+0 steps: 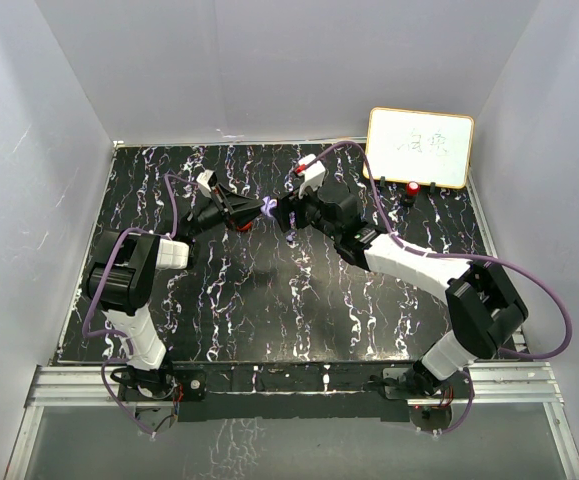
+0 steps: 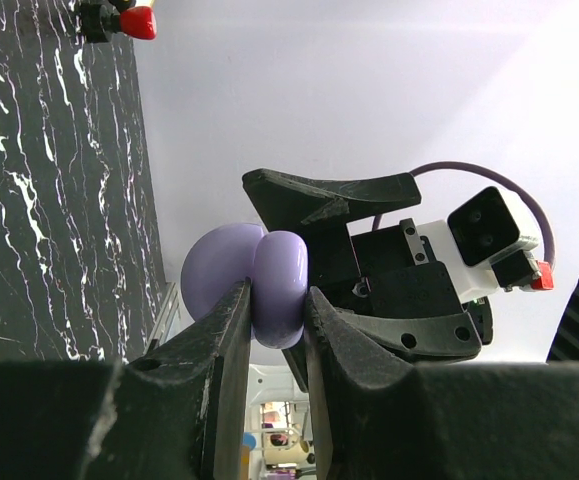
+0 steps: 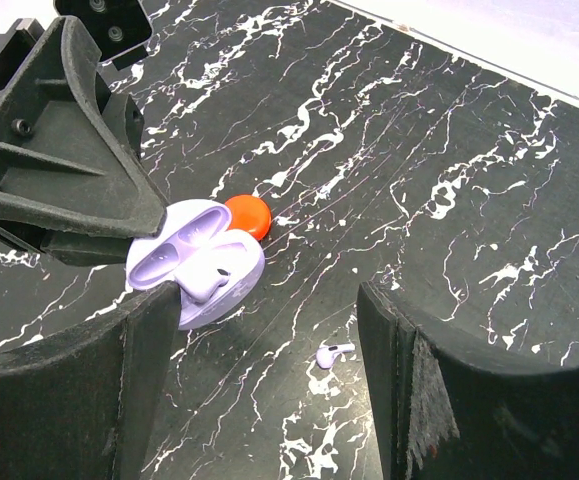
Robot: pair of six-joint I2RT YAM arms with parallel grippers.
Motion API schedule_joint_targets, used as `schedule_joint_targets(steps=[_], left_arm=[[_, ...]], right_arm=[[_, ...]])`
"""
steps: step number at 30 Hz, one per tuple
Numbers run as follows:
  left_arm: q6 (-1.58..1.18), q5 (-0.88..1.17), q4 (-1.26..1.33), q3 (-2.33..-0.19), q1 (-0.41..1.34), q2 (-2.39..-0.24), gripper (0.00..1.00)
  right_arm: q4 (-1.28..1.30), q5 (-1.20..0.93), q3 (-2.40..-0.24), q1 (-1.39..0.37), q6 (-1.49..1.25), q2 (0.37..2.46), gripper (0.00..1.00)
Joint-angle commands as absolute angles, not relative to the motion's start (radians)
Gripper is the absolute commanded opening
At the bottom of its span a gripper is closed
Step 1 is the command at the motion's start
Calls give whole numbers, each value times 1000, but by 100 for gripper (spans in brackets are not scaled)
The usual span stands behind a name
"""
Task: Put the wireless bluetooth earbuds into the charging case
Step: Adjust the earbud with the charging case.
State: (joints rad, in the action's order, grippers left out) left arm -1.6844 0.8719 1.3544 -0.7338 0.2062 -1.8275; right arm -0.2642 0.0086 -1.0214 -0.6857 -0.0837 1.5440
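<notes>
My left gripper [image 2: 277, 300] is shut on the open pale purple charging case [image 2: 269, 285] and holds it above the table. In the right wrist view the case [image 3: 169, 245] shows its lid open, with one pale purple earbud [image 3: 207, 280] resting on its lower half; I cannot tell if it is fully seated. A second pale purple earbud [image 3: 334, 353] lies loose on the black marble table [image 3: 449, 150]. My right gripper [image 3: 269, 295] is open and empty, just right of the case and above the loose earbud. From the top view the two grippers [image 1: 252, 208] [image 1: 287, 212] almost meet.
A round red case [image 3: 248, 214] lies on the table just in front and to the left of the purple case. A whiteboard [image 1: 420, 148] stands at the back right with a red-capped item [image 1: 412, 188] in front of it. White walls close in the table on three sides.
</notes>
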Motion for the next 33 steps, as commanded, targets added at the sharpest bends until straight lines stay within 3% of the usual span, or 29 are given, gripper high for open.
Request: schedule_joint_targets(steps=[1,33], left_arm=[[-1683,878,1404,-726,212,-1795,0],[-1683,877,1398,-729,213,-1788,0]], right_arm=[[-320,29,-1078,-689,-77,1544,69],[-325,43,-1100,-689,-75,1571,69]])
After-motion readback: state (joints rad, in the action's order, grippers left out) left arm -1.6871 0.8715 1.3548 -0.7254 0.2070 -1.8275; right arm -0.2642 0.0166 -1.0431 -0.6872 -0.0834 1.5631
